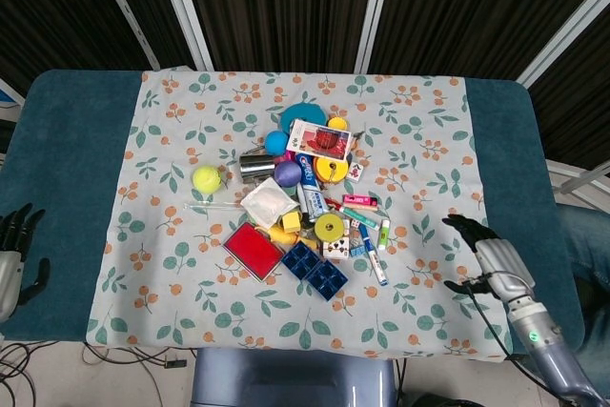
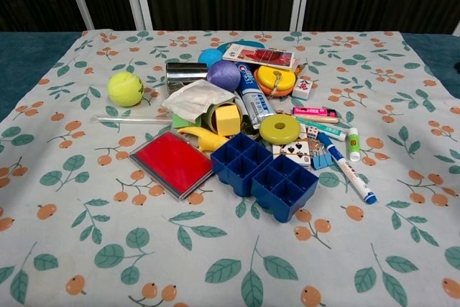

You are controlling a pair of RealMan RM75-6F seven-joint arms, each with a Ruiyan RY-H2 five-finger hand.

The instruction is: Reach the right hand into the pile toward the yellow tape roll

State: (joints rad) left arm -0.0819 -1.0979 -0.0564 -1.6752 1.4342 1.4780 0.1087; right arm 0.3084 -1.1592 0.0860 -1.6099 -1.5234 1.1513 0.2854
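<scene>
The yellow tape roll (image 1: 330,228) lies flat in the middle of the pile, just above the blue compartment tray (image 1: 315,270); the chest view shows the same yellow tape roll (image 2: 279,129) right of centre. My right hand (image 1: 492,259) hovers over the cloth's right edge, well right of the pile, fingers spread and holding nothing. My left hand (image 1: 11,253) hovers at the far left edge over the teal table, fingers apart and empty. Neither hand appears in the chest view.
Around the roll lie a toothpaste tube (image 1: 309,178), a purple ball (image 1: 287,173), playing cards (image 1: 335,249), markers (image 1: 374,259), a red flat case (image 1: 254,250) and a tennis ball (image 1: 206,178). The floral cloth (image 1: 429,140) covers the table's middle.
</scene>
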